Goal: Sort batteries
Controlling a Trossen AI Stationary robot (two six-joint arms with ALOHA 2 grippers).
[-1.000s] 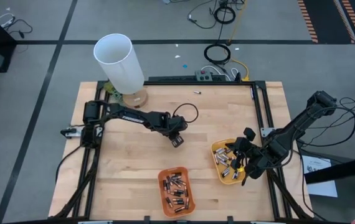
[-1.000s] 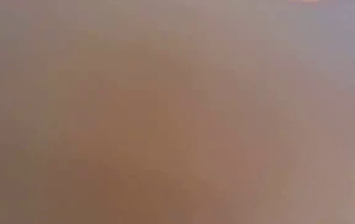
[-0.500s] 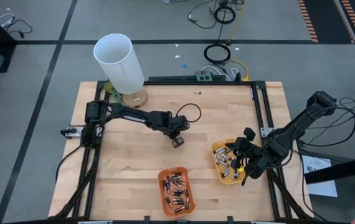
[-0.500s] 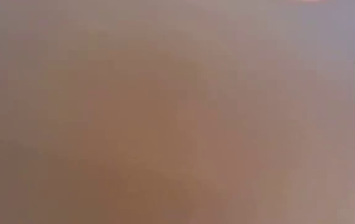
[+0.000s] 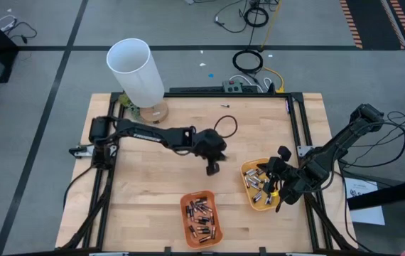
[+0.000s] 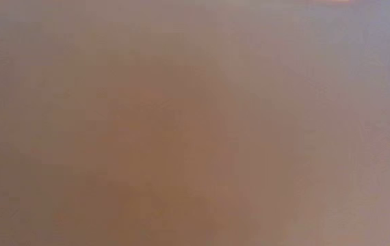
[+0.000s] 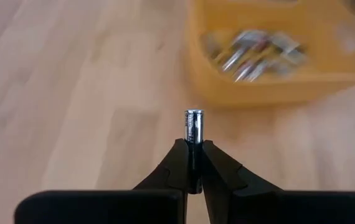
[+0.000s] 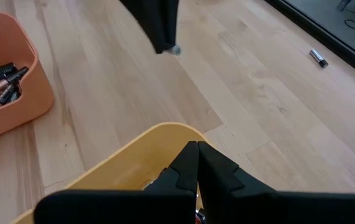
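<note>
My left gripper point(image 5: 212, 168) is over the middle of the table, shut on a silvery battery point(image 7: 194, 126), a short way left of the yellow tray point(image 5: 260, 186) of silvery batteries. The orange tray point(image 5: 200, 217) near the near edge holds dark batteries with coppery ends. One stray battery point(image 8: 318, 58) lies on the wood near the far edge. My right gripper point(image 5: 277, 186) waits shut over the yellow tray's right side; its wrist view shows the tray's rim point(image 8: 156, 134) and my left gripper point(image 8: 162, 37) beyond. The low view shows only a blur. My left gripper pinches the silvery battery between its two fingertips point(image 7: 180, 152), by one end. The other end point(image 7: 194, 115) sticks out past the tips, in line with the fingers. The battery is lifted clear of the table.
A tall white tube point(image 5: 136, 72) stands on a round base at the table's far left corner. Black rails point(image 5: 298, 124) run along the table's right and left sides. Bare wood lies between the two trays and across the table's middle.
My left gripper has moved toward the table's right edge and slightly nearer, toward the yellow tray, closing on the battery and lifting it. My right arm has kept still.
</note>
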